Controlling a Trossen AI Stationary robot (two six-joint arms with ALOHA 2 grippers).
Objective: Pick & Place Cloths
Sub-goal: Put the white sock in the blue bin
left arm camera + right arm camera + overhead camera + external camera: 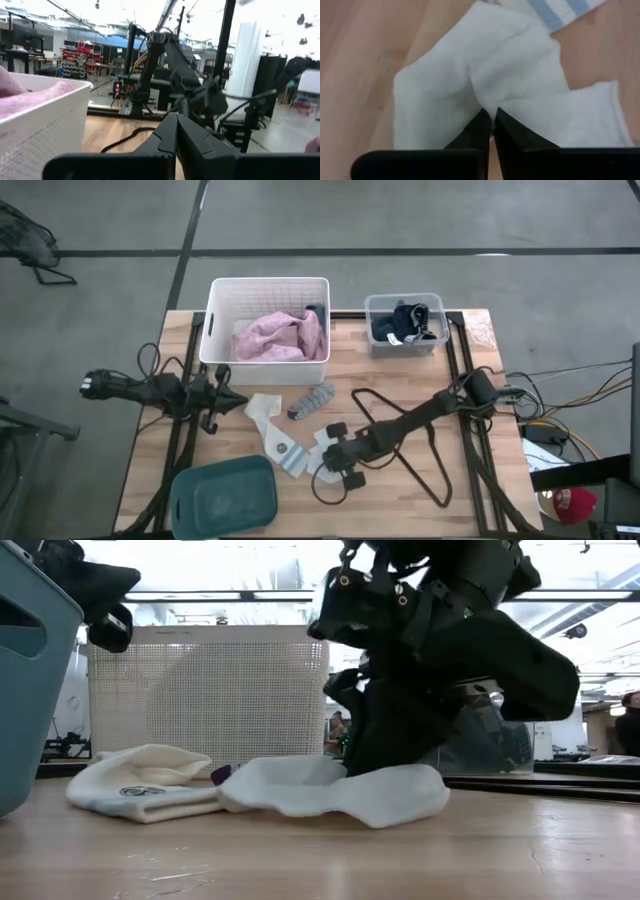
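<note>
A white sock (485, 65) lies on the table near its near edge, beside a blue-striped white sock (285, 452). My right gripper (491, 116) is down on the white sock (330, 790), shut on it. A grey sock (312, 397) lies flat nearer the table's middle. A pink garment (280, 335) fills the white basket (215, 330). Dark garments (405, 320) sit in a small clear bin (372, 308). My left gripper (236, 402) hovers shut at the table's left, near the basket. My right gripper pinches a raised fold in the middle of the white sock (487, 102) between its two fingertips. The fingers (385, 745) slant down onto it from above and from the table's right. The sock rests on the table, puckered toward the fingertips.
A thin black wire hanger (405, 442) lies under my right arm. A teal bin (222, 498) stands at the near left corner. The white basket and clear bin stand along the far edge. Bare wood shows at the near right.
</note>
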